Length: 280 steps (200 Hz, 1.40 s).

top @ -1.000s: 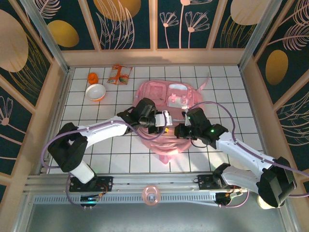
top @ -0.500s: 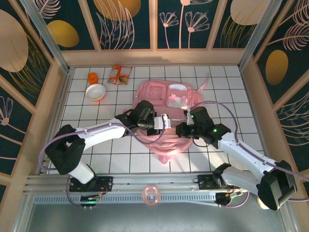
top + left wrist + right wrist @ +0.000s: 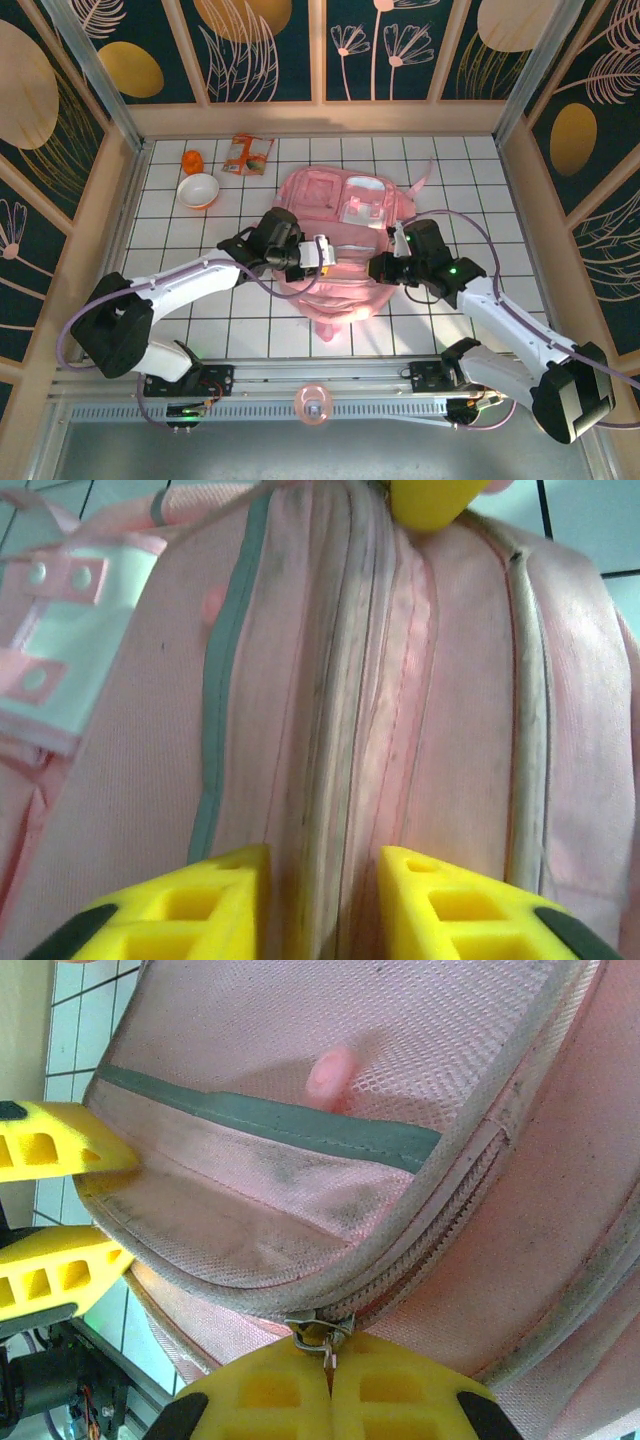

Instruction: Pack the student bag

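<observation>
The student bag (image 3: 345, 235), a big soft pink backpack, lies flat in the middle of the tiled table. My right gripper (image 3: 330, 1372) is shut on the metal zip pull (image 3: 322, 1332) at the bag's near right side, where the zip (image 3: 440, 1228) is partly parted. At the bag's left side my left gripper (image 3: 322, 900) stands open, its yellow fingers (image 3: 200, 905) astride a raised fold of the bag's zip edge (image 3: 335, 730). From above, the left gripper (image 3: 322, 252) and right gripper (image 3: 383, 266) face each other across the bag's near half.
An orange cup (image 3: 192, 161), a white and orange bowl (image 3: 198, 190) and an orange snack packet (image 3: 247, 154) sit at the back left. Wooden walls (image 3: 520, 190) enclose the table. A pink round piece (image 3: 313, 405) rests on the front rail.
The left gripper shut at the bag's edge, then reopened and drew back to the left. The right gripper, still holding the zip pull, stayed nearly in place.
</observation>
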Each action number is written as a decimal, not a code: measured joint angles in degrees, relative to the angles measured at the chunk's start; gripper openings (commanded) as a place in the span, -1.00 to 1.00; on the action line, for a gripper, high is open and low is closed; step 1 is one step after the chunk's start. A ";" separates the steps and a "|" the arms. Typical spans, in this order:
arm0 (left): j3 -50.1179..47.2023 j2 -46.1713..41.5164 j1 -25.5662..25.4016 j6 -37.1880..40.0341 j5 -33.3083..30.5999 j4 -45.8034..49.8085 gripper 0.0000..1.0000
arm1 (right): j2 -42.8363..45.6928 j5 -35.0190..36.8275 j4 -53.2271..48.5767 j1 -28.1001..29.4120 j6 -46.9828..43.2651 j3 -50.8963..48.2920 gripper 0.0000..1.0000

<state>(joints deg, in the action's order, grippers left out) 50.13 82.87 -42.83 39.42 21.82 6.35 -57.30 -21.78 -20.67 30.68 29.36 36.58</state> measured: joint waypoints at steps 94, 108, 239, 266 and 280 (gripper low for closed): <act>7.56 3.45 -6.10 -10.62 -1.44 -3.98 0.12 | -0.28 -1.75 1.20 -0.20 -0.15 0.00 -1.00; 8.37 4.87 -6.16 -10.58 -1.14 -4.11 0.14 | -0.28 -1.97 1.22 -0.26 -0.24 0.00 -1.00; 7.93 9.86 -7.56 -7.78 0.92 -6.05 -1.00 | -2.01 -5.49 1.62 -0.70 -12.55 0.00 -0.65; 7.08 9.09 -6.95 -8.41 2.19 -7.23 -1.00 | -2.01 -6.21 2.71 -0.70 -15.72 -0.07 -0.56; 6.14 8.66 -6.75 -9.27 2.97 -8.22 -1.00 | -2.01 -6.14 3.41 -0.70 -16.68 -0.48 -0.54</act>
<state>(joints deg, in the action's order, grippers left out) 56.27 91.53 -49.58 30.15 24.80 -1.87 -59.31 -27.92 -17.26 29.98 12.69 36.10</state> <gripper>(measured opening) 0.055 0.223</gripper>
